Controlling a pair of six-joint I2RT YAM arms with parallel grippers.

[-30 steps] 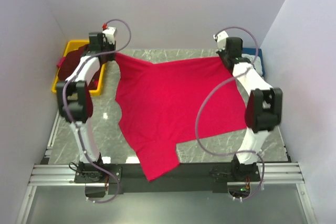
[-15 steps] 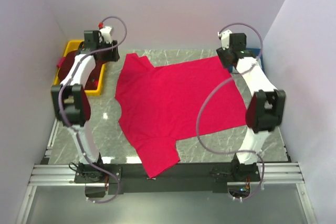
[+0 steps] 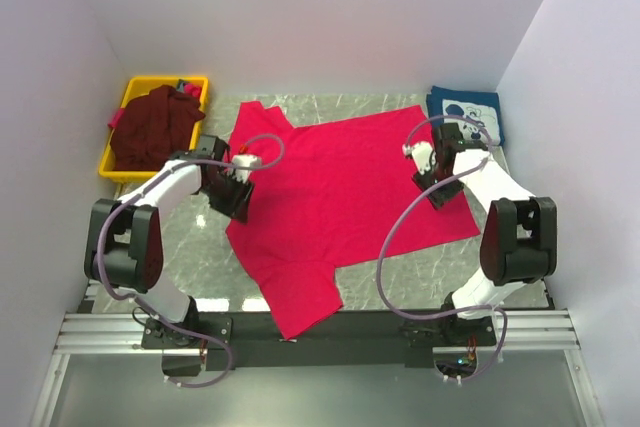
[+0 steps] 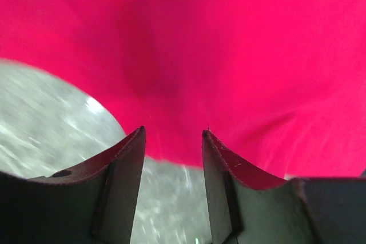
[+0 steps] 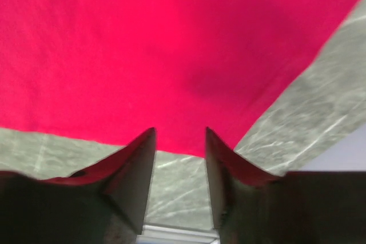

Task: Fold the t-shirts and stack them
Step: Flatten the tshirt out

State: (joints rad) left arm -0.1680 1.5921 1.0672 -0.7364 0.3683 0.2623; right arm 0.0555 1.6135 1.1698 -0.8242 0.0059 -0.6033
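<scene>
Lying spread out on the marble bench [image 3: 390, 282] in the top view, the crimson-red t-shirt [image 3: 340, 187] covers most of the middle, and one corner of it laps over the near edge. The left tool [image 3: 236, 202] sits low at the shirt's left border; the right tool [image 3: 436, 187] sits low over the cloth near its right border. A dark maroon t-shirt [image 3: 152, 127] is heaped in a yellow bin [image 3: 197, 82] at the far left corner. A navy t-shirt [image 3: 466, 112] with white print lies folded at the far right corner, apart from the red one.

From the left wrist view, the two fingers [image 4: 123, 164] stand spread with a clear gap and nothing between them. Red cloth fills the picture beyond them, its curved edge meeting bare marble at lower left.

From the right wrist view, the fingers [image 5: 134, 164] are likewise parted and pinch nothing. The red shirt's straight edge and a corner lie just ahead of the tips, with marble on both sides.
</scene>
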